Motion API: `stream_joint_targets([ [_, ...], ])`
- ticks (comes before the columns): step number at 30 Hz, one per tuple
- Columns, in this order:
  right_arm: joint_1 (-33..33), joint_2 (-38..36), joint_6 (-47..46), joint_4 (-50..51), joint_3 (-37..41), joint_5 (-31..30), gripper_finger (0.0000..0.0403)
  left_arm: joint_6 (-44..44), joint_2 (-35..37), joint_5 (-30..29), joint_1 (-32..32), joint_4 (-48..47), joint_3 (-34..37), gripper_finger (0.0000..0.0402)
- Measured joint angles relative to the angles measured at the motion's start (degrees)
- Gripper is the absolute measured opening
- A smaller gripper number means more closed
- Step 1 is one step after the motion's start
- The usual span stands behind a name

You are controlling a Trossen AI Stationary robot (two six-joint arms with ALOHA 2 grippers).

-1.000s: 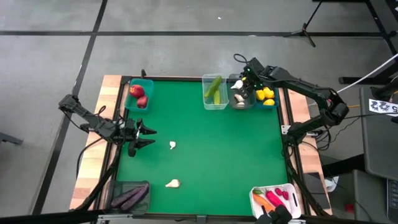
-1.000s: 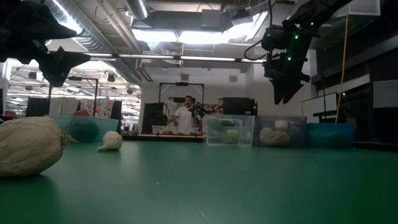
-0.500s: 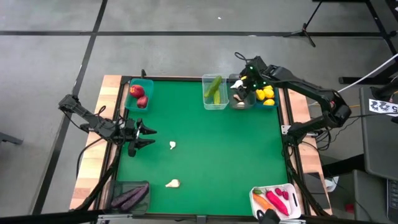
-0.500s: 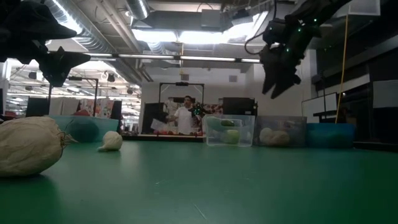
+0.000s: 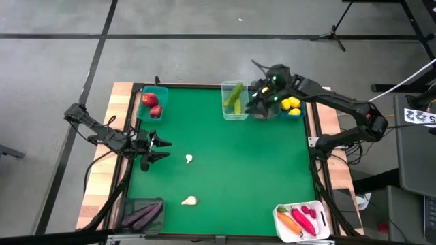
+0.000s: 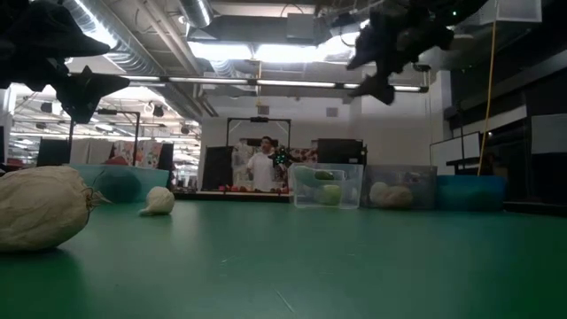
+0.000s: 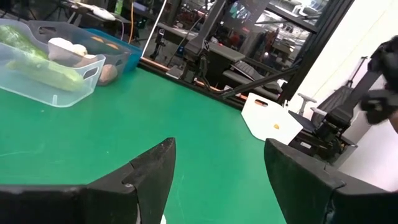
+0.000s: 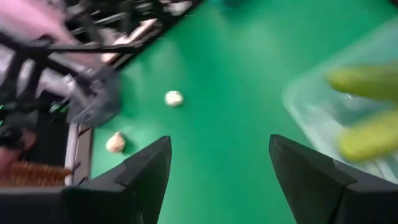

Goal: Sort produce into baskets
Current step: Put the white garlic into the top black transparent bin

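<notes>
Lying low in the high view's frame, a small white garlic bulb (image 5: 189, 200) sits below another white garlic bulb (image 5: 189, 159), just right of the empty, spread-fingered left gripper (image 5: 161, 149). Toward the upper right, the right gripper (image 5: 254, 102), fingers apart and empty, hovers beside the clear plastic bin (image 5: 235, 114) of green cucumbers (image 5: 235, 97). No writing is legible.

The worktop (image 5: 225, 170) has a matt green cover, smooth like felt, with pale wooden edges. The clear basket (image 5: 235, 102) is glossy see-through plastic; the teal basket (image 5: 161, 92) is translucent plastic. The garlic bulb (image 6: 40, 208) looks dry and papery. The left gripper's fingers (image 7: 149, 177) are dark matt plastic.
</notes>
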State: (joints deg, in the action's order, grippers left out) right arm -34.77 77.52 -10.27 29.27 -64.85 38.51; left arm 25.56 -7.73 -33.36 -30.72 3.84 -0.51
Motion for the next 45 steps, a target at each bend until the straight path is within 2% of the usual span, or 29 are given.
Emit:
stream_joint_targets([
  [6, 13.27, 0.35, -0.05, -11.50, -0.01, -3.51, 0.0269, 0.00, 0.00, 0.00, 0.01, 0.00, 0.00, 0.0240],
  [15, 33.02, 6.29, 3.34, -33.01, -0.03, -30.57, 0.0269, 0.07, 0.00, 0.00, 0.01, 0.00, -0.01, 0.0240],
  [22, 41.85, 17.37, 9.30, -50.49, -0.03, -42.40, 0.0269, 0.54, 0.00, -0.02, 0.00, 0.00, -0.02, 0.0240],
  [28, 43.96, 28.35, 10.46, -65.87, -0.01, -44.51, 0.0269, 0.65, 0.01, -0.02, 0.00, 0.00, 0.00, 0.0240],
  [33, 43.74, 34.48, 7.59, -70.86, -0.19, -45.73, 0.0269, 0.64, -0.07, -0.07, 0.02, 0.00, 0.00, 0.0240],
  [36, 43.63, 37.70, 7.12, -70.59, -1.95, -47.00, 0.0269, 0.54, -0.30, -0.16, 0.01, 0.00, -0.01, 0.0240],
  [40, 43.75, 42.72, 7.15, -69.39, -8.02, -46.53, 0.0269, 0.48, -0.98, -0.33, 0.02, 0.00, 0.00, 0.0240],
  [45, 43.71, 48.13, 7.93, -59.17, -17.19, -46.79, 0.0269, 1.32, -1.68, -0.41, 0.01, 0.01, 0.00, 0.0240],
])
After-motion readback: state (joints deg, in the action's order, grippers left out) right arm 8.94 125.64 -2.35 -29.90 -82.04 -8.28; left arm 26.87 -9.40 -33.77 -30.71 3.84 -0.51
